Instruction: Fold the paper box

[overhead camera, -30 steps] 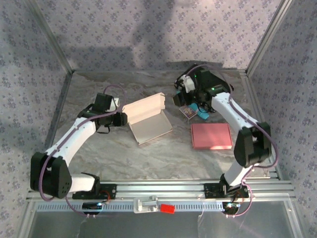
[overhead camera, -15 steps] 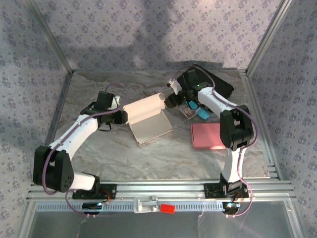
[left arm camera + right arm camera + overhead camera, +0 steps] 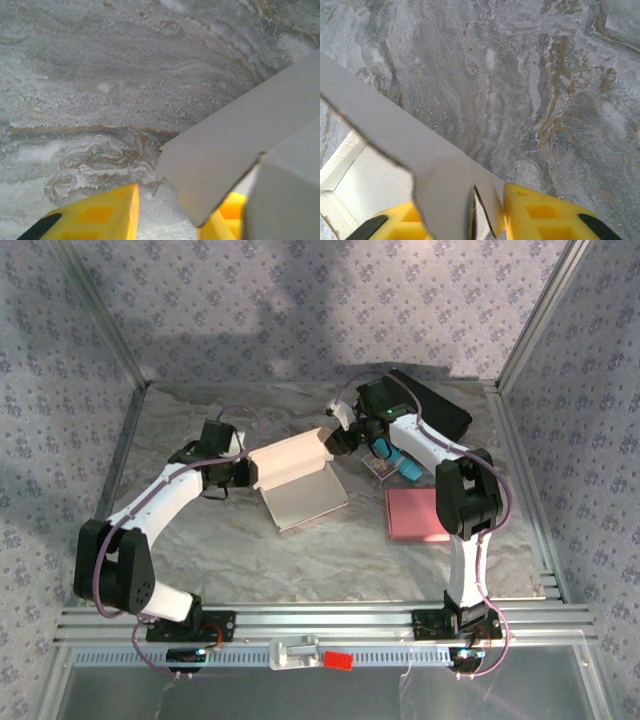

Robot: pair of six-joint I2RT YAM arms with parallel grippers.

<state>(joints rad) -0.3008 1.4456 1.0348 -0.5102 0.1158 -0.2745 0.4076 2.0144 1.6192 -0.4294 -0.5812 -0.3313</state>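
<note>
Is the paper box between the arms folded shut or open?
Open, only partly folded. The paper box has its back flap raised up while its big panel lies flat on the table.

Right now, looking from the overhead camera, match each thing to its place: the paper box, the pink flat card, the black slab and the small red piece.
Things:
1. paper box
2. pink flat card
3. black slab
4. small red piece

Places:
A. on the metal rail at the near edge
B. in the far right corner
C. mid-table, lying open
D. lying flat, to the right of the open box

Pairs: 1-C, 2-D, 3-B, 4-A
</note>
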